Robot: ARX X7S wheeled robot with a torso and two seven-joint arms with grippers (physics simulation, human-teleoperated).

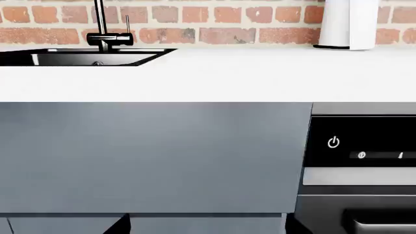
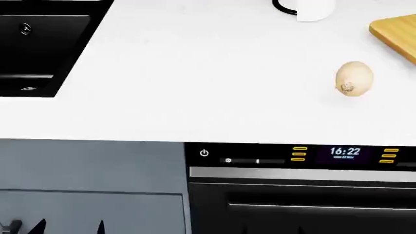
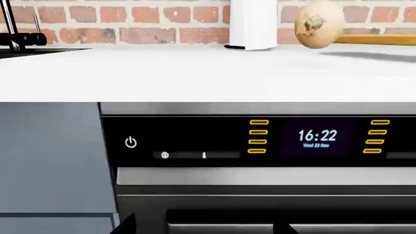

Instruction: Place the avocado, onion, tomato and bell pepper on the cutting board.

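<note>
Onion (image 2: 354,78): on white counter (image 2: 208,87), near cutting board (image 2: 398,35) corner but apart from it, above oven panel (image 2: 302,156). I judge it firm, light, smooth-skinned, liable to roll; I would grip across its middle. Long axis runs front-to-back, root tuft toward me. Grippers: both claws' fingertips are visible at the bottom edge, each pair apart, so both are open.

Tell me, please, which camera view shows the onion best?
The head view is best: the onion lies whole on the white counter, apart from the cutting board. The right wrist view shows it from counter height, cut by the picture's edge. The left wrist view does not show it.
</note>
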